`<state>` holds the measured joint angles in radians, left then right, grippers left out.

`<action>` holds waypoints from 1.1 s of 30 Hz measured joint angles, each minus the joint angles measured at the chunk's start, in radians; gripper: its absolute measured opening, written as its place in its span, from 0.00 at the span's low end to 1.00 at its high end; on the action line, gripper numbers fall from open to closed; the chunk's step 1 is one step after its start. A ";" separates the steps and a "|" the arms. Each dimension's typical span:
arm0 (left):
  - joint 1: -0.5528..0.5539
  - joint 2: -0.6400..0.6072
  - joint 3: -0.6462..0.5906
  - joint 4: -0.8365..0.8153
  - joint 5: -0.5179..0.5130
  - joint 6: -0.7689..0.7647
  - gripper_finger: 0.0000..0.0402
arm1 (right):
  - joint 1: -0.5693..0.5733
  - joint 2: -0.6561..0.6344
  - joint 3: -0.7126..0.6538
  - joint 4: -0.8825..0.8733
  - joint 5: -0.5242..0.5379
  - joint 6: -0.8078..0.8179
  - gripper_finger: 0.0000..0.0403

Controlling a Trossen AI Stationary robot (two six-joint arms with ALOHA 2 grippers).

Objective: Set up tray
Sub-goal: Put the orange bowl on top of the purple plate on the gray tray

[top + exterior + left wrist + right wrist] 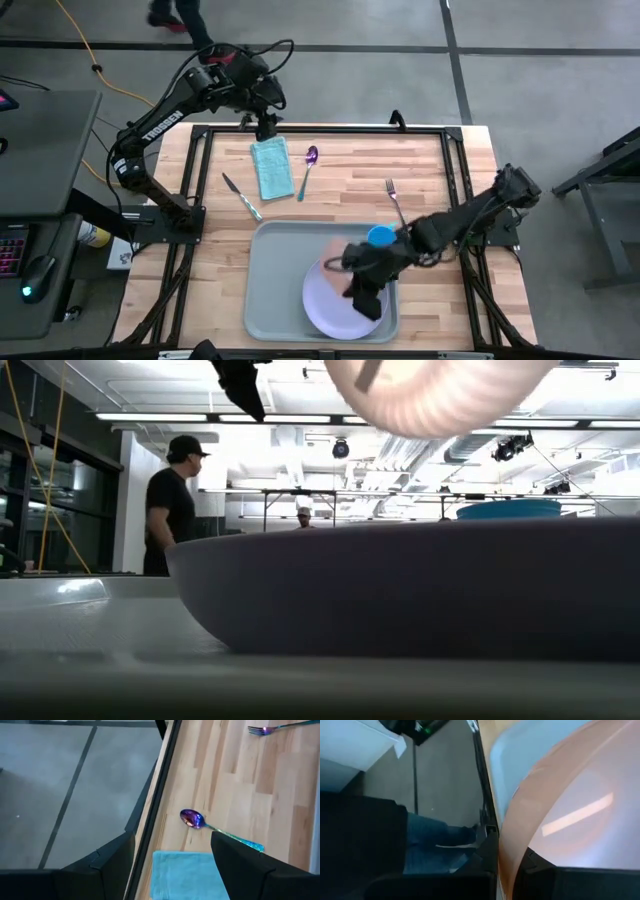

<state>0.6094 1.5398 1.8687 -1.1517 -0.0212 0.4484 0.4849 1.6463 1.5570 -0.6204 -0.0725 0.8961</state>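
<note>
Over the tray (pixel 268 290), the right tool (pixel 365 300) grips a peach bowl (pixel 335 258).

Near me on the table (pixel 430 170): teal napkin (pixel 270 167), purple spoon (pixel 308 170) just beside it, knife (pixel 242 196), fork (pixel 394 198), blue cup (pixel 380 236), lavender plate (pixel 328 298). Person (pixel 173 505) stands in the room beyond.

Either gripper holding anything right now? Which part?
Right gripper is shut on the rim of a peach-coloured bowl, held above the lavender plate in the tray. Left gripper is open and empty, above the teal napkin.
</note>
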 joint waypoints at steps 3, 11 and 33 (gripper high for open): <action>0.000 0.000 0.000 0.000 0.035 0.016 0.73 | 0.018 0.048 0.019 -0.017 0.038 0.040 0.00; 0.000 0.000 0.000 -0.002 0.067 0.029 0.73 | 0.012 0.292 0.347 -0.323 0.068 0.017 0.00; 0.000 0.000 0.000 -0.001 0.173 0.045 0.73 | 0.052 0.633 0.664 -0.656 0.063 0.455 0.00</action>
<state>0.6094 1.5400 1.8687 -1.1530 0.1515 0.4931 0.5364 2.2790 2.2208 -1.2764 -0.0096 1.3513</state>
